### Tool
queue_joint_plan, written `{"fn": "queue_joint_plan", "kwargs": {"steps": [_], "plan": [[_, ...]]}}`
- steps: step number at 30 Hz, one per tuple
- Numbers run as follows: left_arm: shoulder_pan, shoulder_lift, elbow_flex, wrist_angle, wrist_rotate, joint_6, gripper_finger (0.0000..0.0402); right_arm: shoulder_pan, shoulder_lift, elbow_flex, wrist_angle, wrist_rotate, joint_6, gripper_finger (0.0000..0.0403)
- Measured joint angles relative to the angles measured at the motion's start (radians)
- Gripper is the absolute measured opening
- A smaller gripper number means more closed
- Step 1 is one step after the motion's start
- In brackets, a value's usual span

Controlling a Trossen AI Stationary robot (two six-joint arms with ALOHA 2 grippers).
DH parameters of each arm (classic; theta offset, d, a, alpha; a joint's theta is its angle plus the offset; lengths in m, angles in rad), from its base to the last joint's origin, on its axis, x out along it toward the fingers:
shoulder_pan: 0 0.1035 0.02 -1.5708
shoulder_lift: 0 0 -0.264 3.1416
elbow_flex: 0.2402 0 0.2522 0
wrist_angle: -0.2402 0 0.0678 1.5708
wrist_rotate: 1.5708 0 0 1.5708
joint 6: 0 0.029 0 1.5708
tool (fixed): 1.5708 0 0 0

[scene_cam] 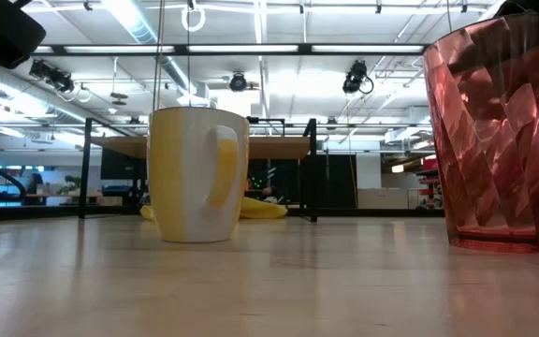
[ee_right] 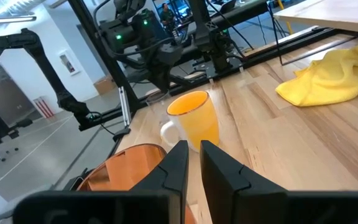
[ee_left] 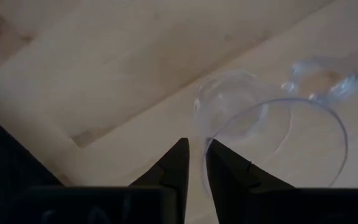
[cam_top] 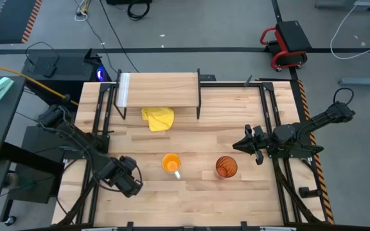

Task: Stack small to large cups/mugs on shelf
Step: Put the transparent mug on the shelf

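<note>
Three vessels are in play: one orange mug (cam_top: 170, 163) with a white handle and one amber tumbler (cam_top: 226, 167) stand upright side by side, apart, near the middle of the plank table (cam_top: 236, 199); one clear glass (ee_left: 272, 134) shows only in the left wrist view, its rim caught between the nearly closed fingers (ee_left: 176, 168) of the left end effector (cam_top: 133, 183) at the table's front left. The right end effector (cam_top: 239, 146), just beside the tumbler on the right side of the table, has its fingers close together with nothing between them. One shelf (cam_top: 162, 90), a low light-wood board on thin black legs with a whitish strip at its left end, stands at the far edge with nothing on top. One yellow cloth (cam_top: 158, 119) lies crumpled at its front edge, partly under it, between the cups and the shelf. Beyond the table lie a grey floor, cables, a red cart (cam_top: 288, 42), and a ceiling with strip lights.
</note>
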Motion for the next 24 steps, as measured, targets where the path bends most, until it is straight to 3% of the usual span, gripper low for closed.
{"fn": "queue_joint_plan", "kwargs": {"steps": [8, 24], "plan": [[0.074, 0.0, 0.0, -0.014, -0.015, 0.129, 0.0009, 0.0, 0.0, 0.0, 0.0, 0.0, 0.0, 0.0049], [0.247, -0.003, 0.0, -0.087, 0.009, 0.442, 0.0005, 0.0, 0.0, 0.0, 0.0, 0.0, 0.0, 0.0049]]}}
